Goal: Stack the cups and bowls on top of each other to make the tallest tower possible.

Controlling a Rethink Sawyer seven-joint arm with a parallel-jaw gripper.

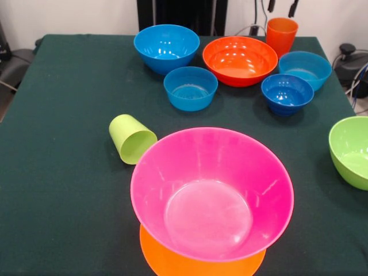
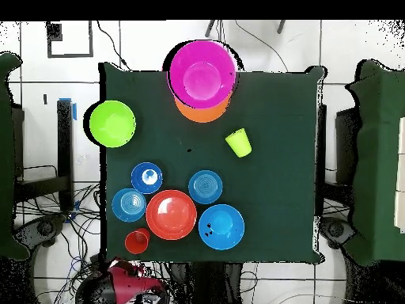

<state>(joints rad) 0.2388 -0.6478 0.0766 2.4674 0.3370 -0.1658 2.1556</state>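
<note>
Front view gives you the tower [image 1: 201, 253] nearest: the large pink bowl [image 1: 211, 192] sits upright and empty on the upturned light-orange bowl [image 1: 172, 263], whose rim shows beneath it. Just left of it, the smooth lime-green cup [image 1: 131, 138] lies on its side, mouth toward the pink bowl, near but seemingly not touching. At the far side you see the medium blue bowl [image 1: 167, 47], the glossy red-orange bowl [image 1: 240, 60] and three small blue bowls [image 1: 190, 87] [image 1: 287, 93] [image 1: 305, 68], all upright and empty. The ribbed orange cup [image 1: 281, 35] stands upright behind the red-orange bowl. The lime-green bowl [image 1: 351, 150] sits at the right edge of the dark green table [image 1: 69, 172], well apart from the rest. Two dark tips at the top edge are all you get of the gripper [image 1: 282, 7]; they stand apart with nothing held between them.
</note>
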